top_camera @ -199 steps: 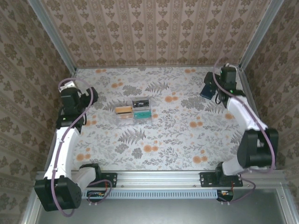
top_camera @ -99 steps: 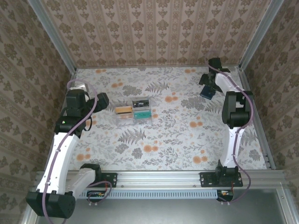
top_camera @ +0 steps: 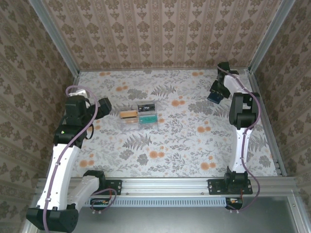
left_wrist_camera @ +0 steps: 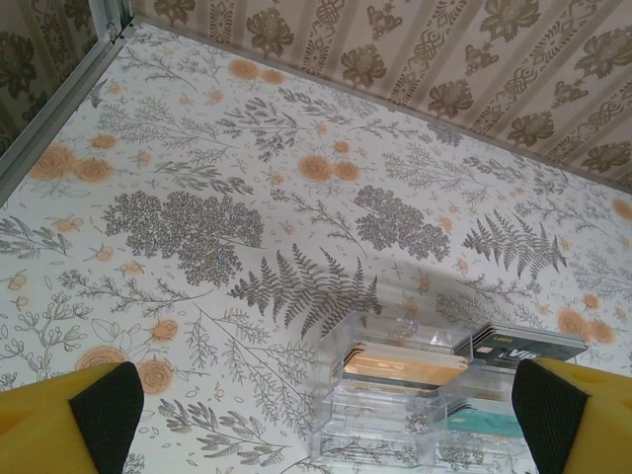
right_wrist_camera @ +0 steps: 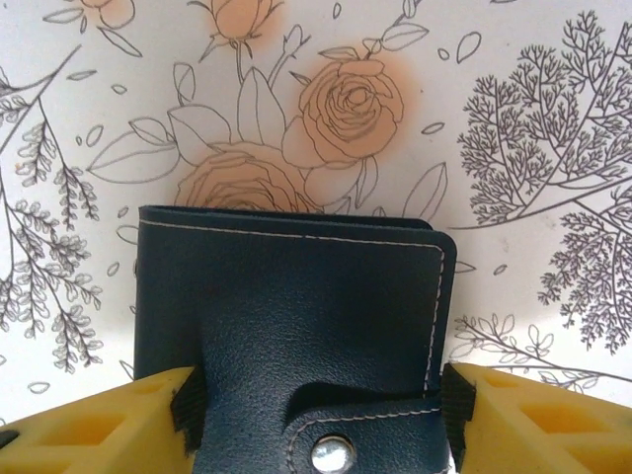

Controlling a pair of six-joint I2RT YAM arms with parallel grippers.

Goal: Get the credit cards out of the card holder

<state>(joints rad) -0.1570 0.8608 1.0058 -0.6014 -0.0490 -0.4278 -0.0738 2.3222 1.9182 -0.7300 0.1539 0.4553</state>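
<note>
Table (top_camera: 184,145): floral cloth, patterned walls on three sides.

Left arm (top_camera: 65,145): reaches forward along the left side. The left gripper (top_camera: 104,106) hangs just left of the clear plastic box (top_camera: 139,116). In the left wrist view its jaws stand wide apart with nothing between them (left_wrist_camera: 321,425). The yellow fingers (left_wrist_camera: 69,420) frame the near end of the box (left_wrist_camera: 415,395).

Right arm (top_camera: 241,121): stretched to the far right corner of the table.

Clear plastic box: near table centre, lying at a slight angle. A tan card-like slab (left_wrist_camera: 405,363) and a dark printed card (left_wrist_camera: 518,346) lie in its upper compartments, with teal contents below.

Card holder (top_camera: 215,95): dark navy, at the far right corner, well apart from the box. In the right wrist view it is folded closed (right_wrist_camera: 296,316). Its strap with a metal snap (right_wrist_camera: 329,452) lies across the cover.

Right gripper (right_wrist_camera: 316,420): clamped on the card holder, with the dark pads (right_wrist_camera: 188,405) pressed against both side edges. Whether the holder rests on the cloth or is lifted slightly, I cannot tell from this angle.
</note>
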